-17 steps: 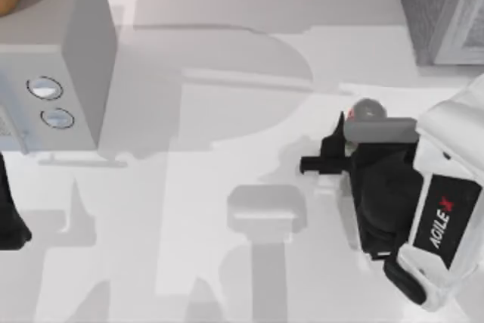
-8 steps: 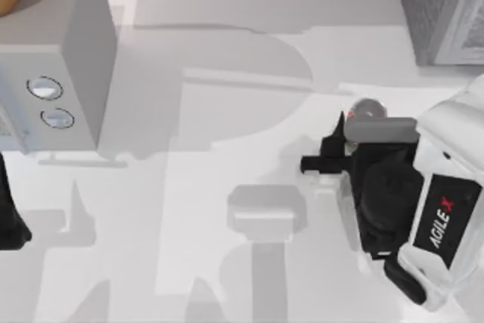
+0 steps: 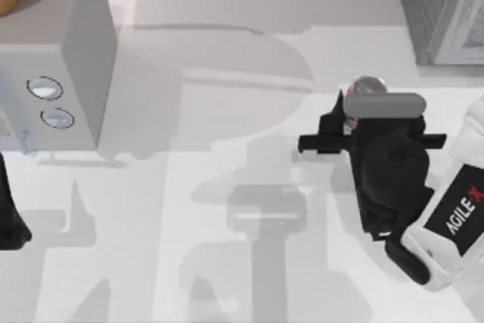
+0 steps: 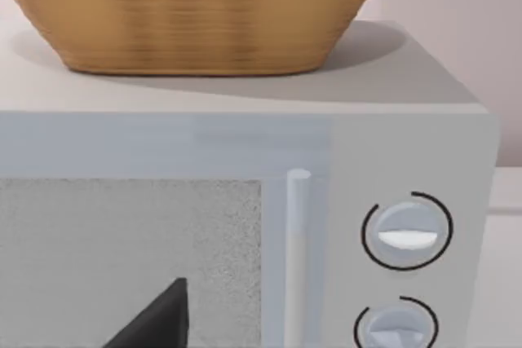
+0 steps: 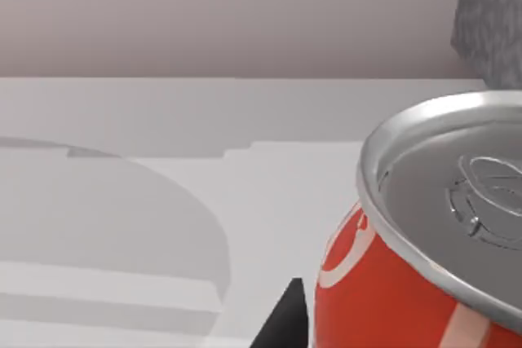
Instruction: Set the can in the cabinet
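The can [image 3: 368, 86] is standing upright at the right of the table [image 3: 227, 187], its silver top peeking out from under the right arm's wrist. The right hand [image 3: 344, 122] is reaching around it, though I cannot tell whether the fingers are clamping it. The grey cabinet [image 3: 442, 5] is sitting at the far right corner. The left arm is resting at the left edge, facing a microwave [image 4: 408, 160] with a basket [image 4: 196, 14] on top.

"AGILE X" on right arm [image 3: 454, 217] casing.
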